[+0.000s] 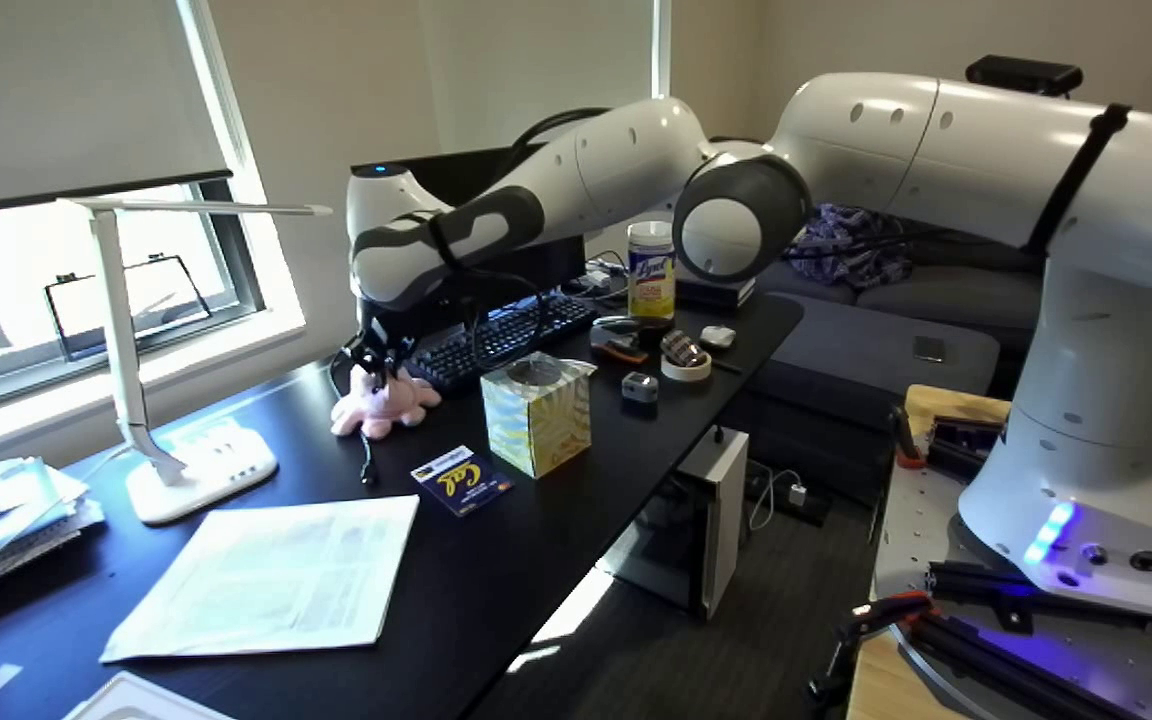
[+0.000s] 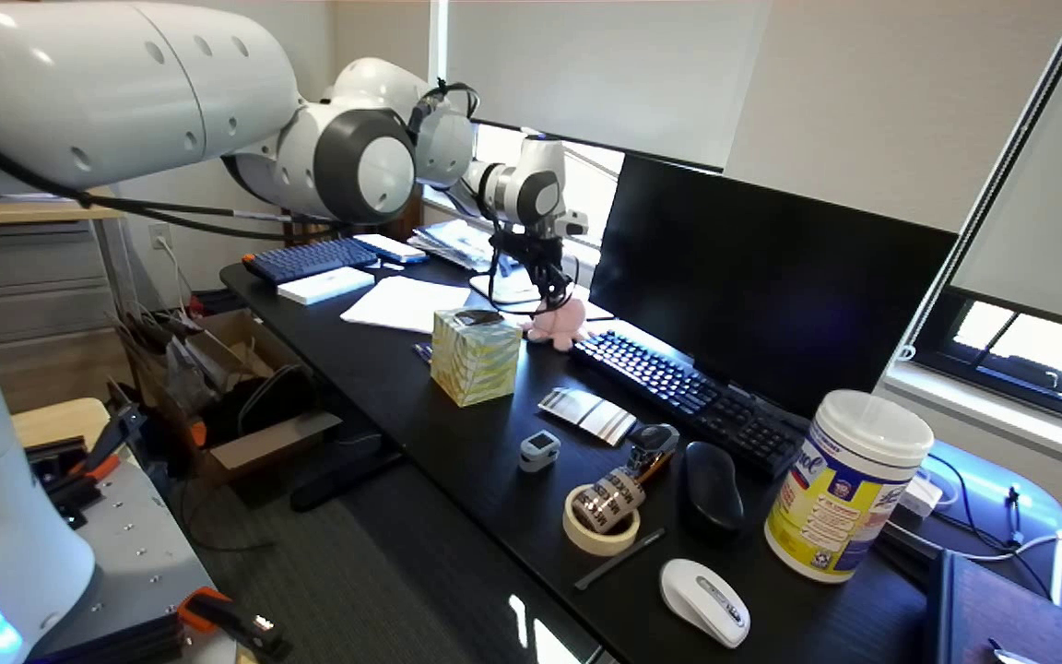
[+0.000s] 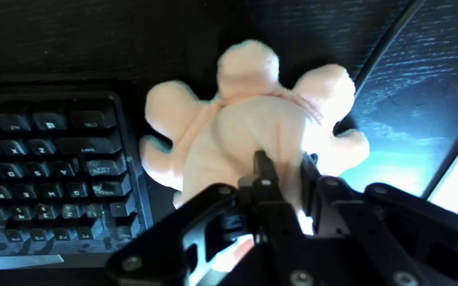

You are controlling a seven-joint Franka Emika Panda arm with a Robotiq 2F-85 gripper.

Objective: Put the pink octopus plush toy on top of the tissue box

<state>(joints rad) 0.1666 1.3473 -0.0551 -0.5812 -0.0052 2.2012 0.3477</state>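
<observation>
The pincer (image 3: pixel 286 159) points down at the table (image 1: pixel 476 600) with its jaws close together, a fold of soft fabric squeezed between them. It grips the pink octopus plush toy (image 3: pixel 249 131) by the head; the toy is directly below the pincer, head up, its stubby legs spread on or just over the table, which of the two I cannot tell. In the wrist view a black keyboard (image 3: pixel 46 171) lies left of the pincer, its end just beside the toy, and a dark cable (image 3: pixel 391 41) runs to the pincer's upper right, past the legs.

Near the pincer, on the side toward the robot's base (image 1: pixel 1076 470), the tissue box (image 1: pixel 541 415) stands upright, apart from the toy. A dark blue card (image 1: pixel 462 481) lettered "Cal" lies flat just beside it. In an exterior view a white lamp (image 1: pixel 122 330) stands left of the pincer, and white papers (image 1: pixel 271 580) lie in front of it. A monitor (image 2: pixel 761 286) rises to the pincer's right in an exterior view, behind the keyboard. Well apart from the pincer, past the tissue box, are a small grey device (image 2: pixel 539 451), a tape roll (image 2: pixel 597 546) with a brown roll (image 2: pixel 609 503) tilted on it, a wipes canister (image 2: pixel 849 489) and a white mouse (image 2: pixel 704 601).
</observation>
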